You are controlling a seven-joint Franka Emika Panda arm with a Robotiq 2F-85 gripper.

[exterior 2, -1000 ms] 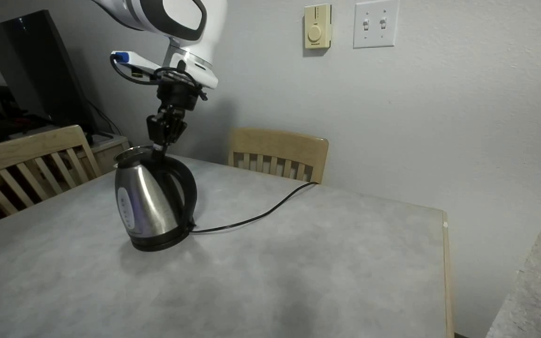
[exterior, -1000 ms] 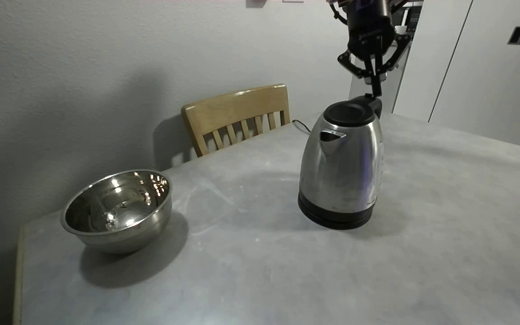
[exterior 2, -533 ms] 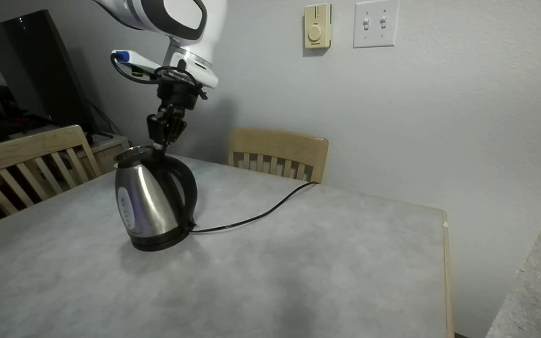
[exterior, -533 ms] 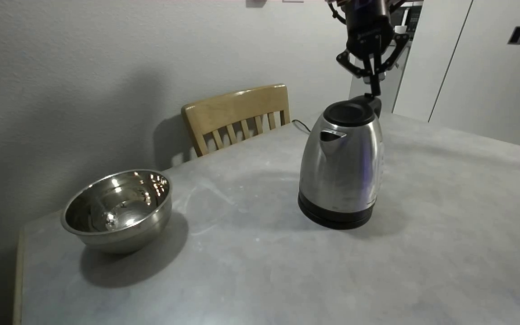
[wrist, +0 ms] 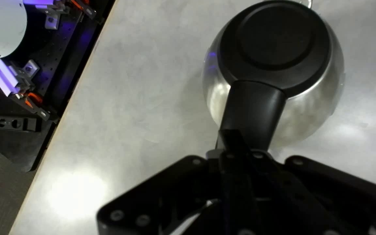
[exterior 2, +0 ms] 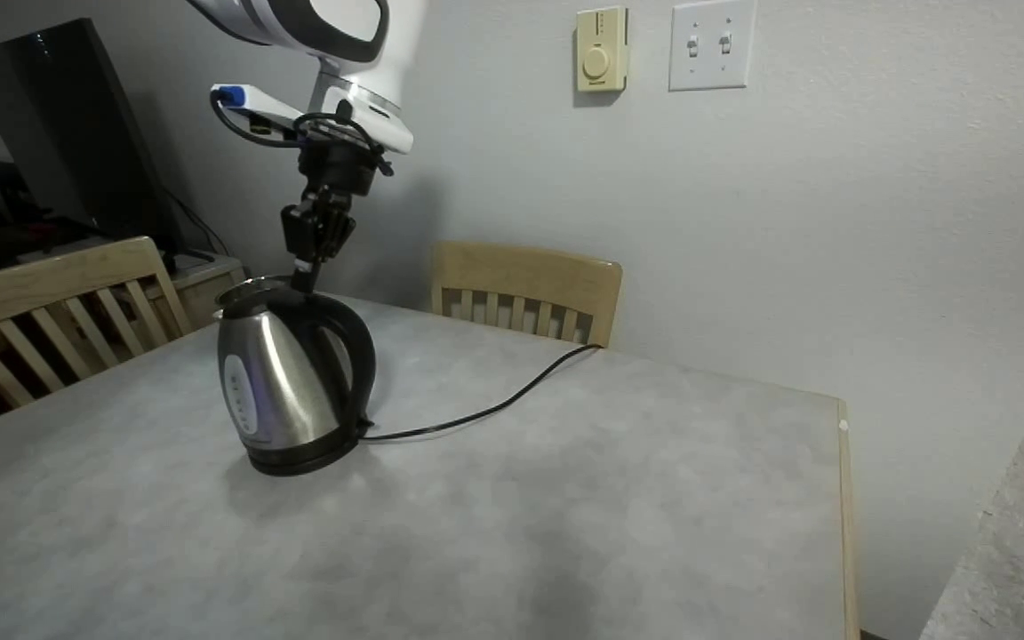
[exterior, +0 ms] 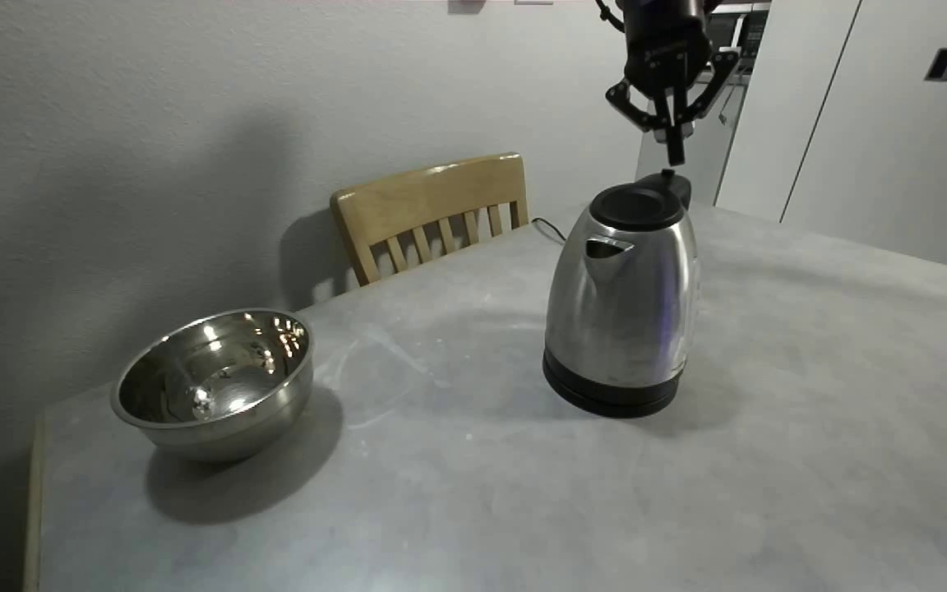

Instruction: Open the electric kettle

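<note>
The end effector (exterior: 676,154), fingers (exterior 2: 304,279) together presumably for pressing, not gripping, is hovering just above the handle (exterior 2: 364,356) of the stainless-steel electric kettle (exterior: 621,304), which is standing on the bench (exterior: 457,493), lid (exterior: 636,205) closed.

It's a home, a dining spot: slat-backed wooden chairs (exterior 2: 525,277) at the table (exterior 2: 654,524), thermostat (exterior 2: 599,55) and double light switch (exterior 2: 709,67) up on the wall (exterior 2: 885,213), kettle (exterior: 621,321) and steel bowl (exterior: 251,434) on top, and what may be a television (exterior 2: 54,133) in the gloom!
</note>
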